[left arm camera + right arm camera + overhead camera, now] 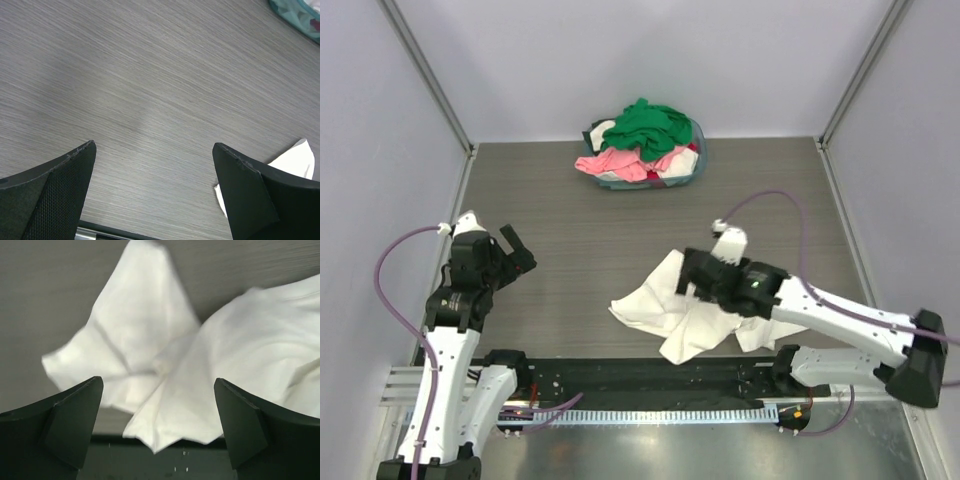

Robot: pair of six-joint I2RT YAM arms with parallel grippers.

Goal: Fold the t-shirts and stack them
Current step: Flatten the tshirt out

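Right claw point(686, 283) stands with its jaws wide apart over the white t-shirt point(670, 318), and the wrist view shows nothing pinched between the fingers point(75, 415), only cloth below them. The left claw point(518, 250) is spread just as wide, over bare desk point(570, 215) on the left side, well apart from the shirt.

The white t-shirt lies crumpled and unfolded on the near half of the desk, right of centre. Its long axis runs roughly side to side. One pointed flap reaches toward the far edge, another corner points left, and its nearest tip meets the dark rail along the desk's near edge. Neck and sleeves cannot be made out among the creases.

Against the far edge, near the middle, sits a shallow blue-grey basket point(700, 160) heaped with more shirts: a green one point(645, 125) on top, a pink one point(615, 162) spilling over the left rim, and a bit of red point(691, 150) at the right.

The desk top is grey with a fine wood grain running crosswise. Plain pale walls close it in on three sides, with slim metal posts in the far corners.
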